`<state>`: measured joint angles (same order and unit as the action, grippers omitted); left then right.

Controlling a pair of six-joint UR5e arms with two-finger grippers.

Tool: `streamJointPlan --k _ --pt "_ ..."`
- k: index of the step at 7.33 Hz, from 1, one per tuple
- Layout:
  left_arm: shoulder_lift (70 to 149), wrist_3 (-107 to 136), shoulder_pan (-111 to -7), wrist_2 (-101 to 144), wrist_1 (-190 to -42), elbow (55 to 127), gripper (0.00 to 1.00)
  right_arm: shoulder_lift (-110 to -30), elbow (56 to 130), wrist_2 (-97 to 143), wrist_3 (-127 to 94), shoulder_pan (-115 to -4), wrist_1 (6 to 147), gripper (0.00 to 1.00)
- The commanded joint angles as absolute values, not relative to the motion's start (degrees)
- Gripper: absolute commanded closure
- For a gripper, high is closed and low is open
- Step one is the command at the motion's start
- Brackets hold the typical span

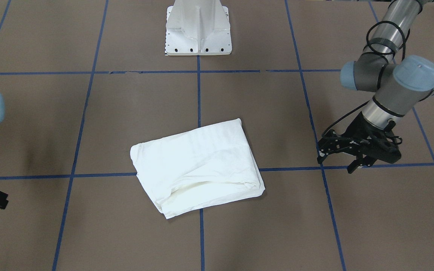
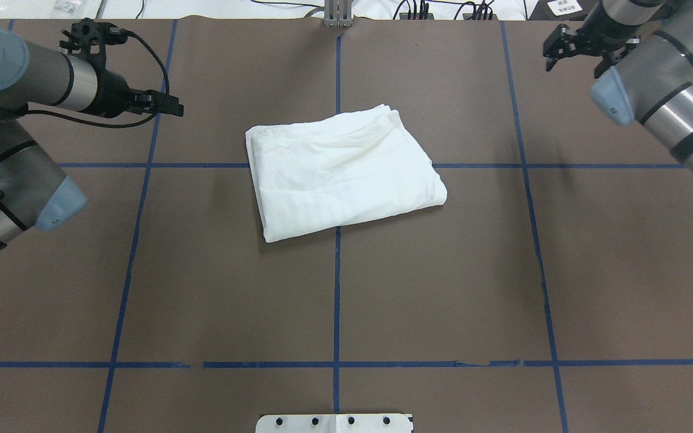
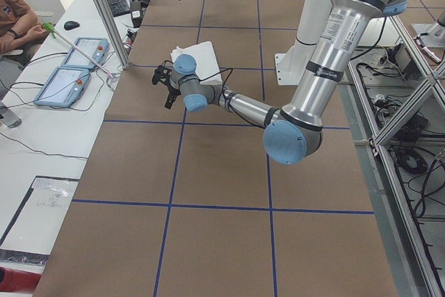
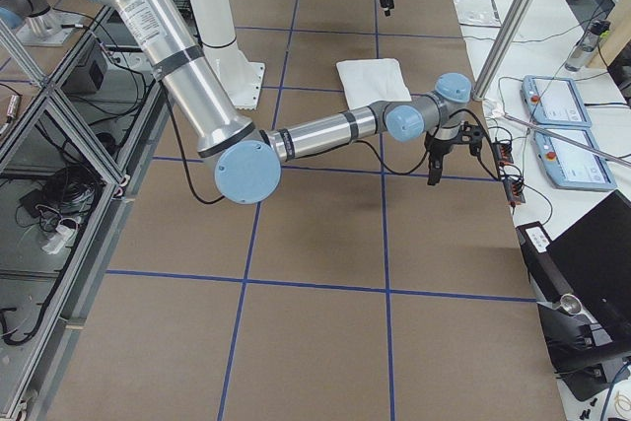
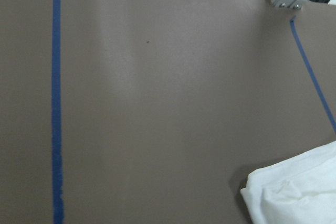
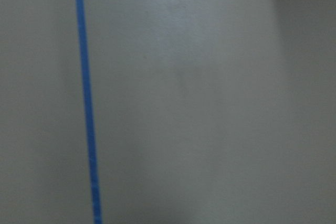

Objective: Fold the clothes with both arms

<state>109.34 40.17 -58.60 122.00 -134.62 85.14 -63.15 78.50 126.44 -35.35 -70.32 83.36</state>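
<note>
My left arm's black two-finger gripper [image 1: 335, 164] is hanging spread and empty, well apart from the white cotton T-shirt [image 1: 198, 165], which is lying compactly folded mid-way across the brown table [image 1: 126, 113]. The right black gripper [image 2: 572, 60] is also gaping, empty. I'm judging the folding finished.

The left arm [image 1: 386, 94] bends at its wrist, left gripper [image 1: 336, 164] pointing down with fingers spread. The right gripper [image 2: 574, 60] (far right corner) hangs similarly parted.

I observed a brown surface [image 2: 226, 288] gridded with blue tape lines [image 2: 337, 288]. One folded white T-shirt [image 2: 340, 174] lay near its centre. A white pedestal base [image 1: 198, 30] stood at the robot-side edge.
</note>
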Motion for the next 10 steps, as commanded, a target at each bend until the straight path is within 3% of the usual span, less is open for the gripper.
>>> streamJointPlan --k 1,5,7,10 --pt "102.34 21.52 -69.21 132.77 -134.21 86.31 0.00 -74.40 87.25 127.96 -24.29 -75.56 86.57 0.00" --pt "96.69 0.32 -78.55 134.12 -120.46 86.84 0.00 -84.36 88.94 133.05 -18.56 -82.94 82.54 0.00" --pt "93.80 -3.17 -80.95 133.95 -117.07 86.31 0.00 -90.15 95.33 132.54 -14.96 -83.67 83.14 0.00" --pt "93.17 -2.81 -83.14 134.21 -116.11 85.96 0.00 -91.14 96.51 132.36 -8.12 -82.09 85.67 0.00"
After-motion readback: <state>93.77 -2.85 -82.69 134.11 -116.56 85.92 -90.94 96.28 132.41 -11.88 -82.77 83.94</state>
